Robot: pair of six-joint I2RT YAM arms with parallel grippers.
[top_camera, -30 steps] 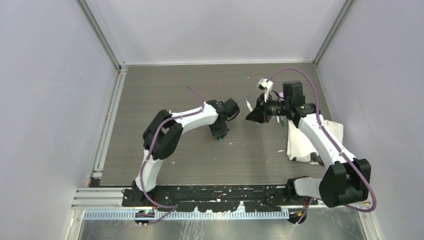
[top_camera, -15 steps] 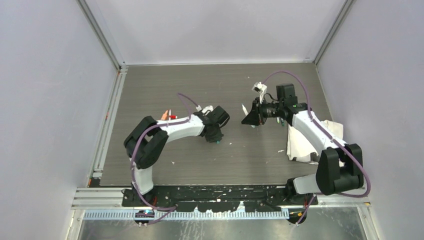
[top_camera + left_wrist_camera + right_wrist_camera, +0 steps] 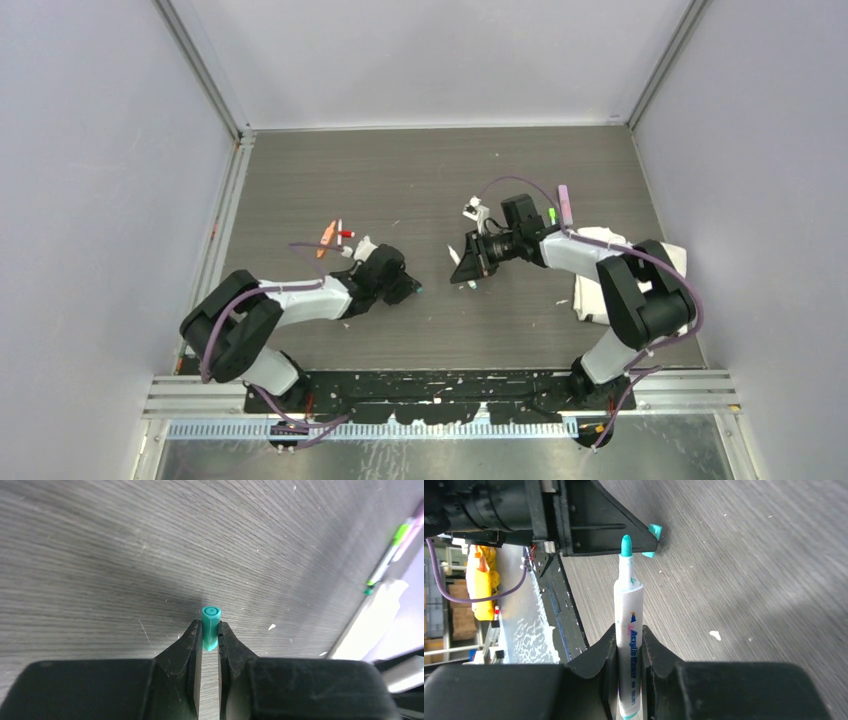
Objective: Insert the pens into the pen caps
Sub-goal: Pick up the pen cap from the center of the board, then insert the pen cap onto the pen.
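My left hand [image 3: 210, 636] was clenched on the teal pen cap [image 3: 211, 616], holding it low over the table [image 3: 100, 555] with its end facing outward; my right hand [image 3: 629, 639] gripped the white acrylic marker [image 3: 628, 595], its teal tip aimed near that cap, seemingly for mating.

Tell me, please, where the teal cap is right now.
The teal cap is pinched in the left gripper, near the centre of the top view, facing the pen in the right gripper.
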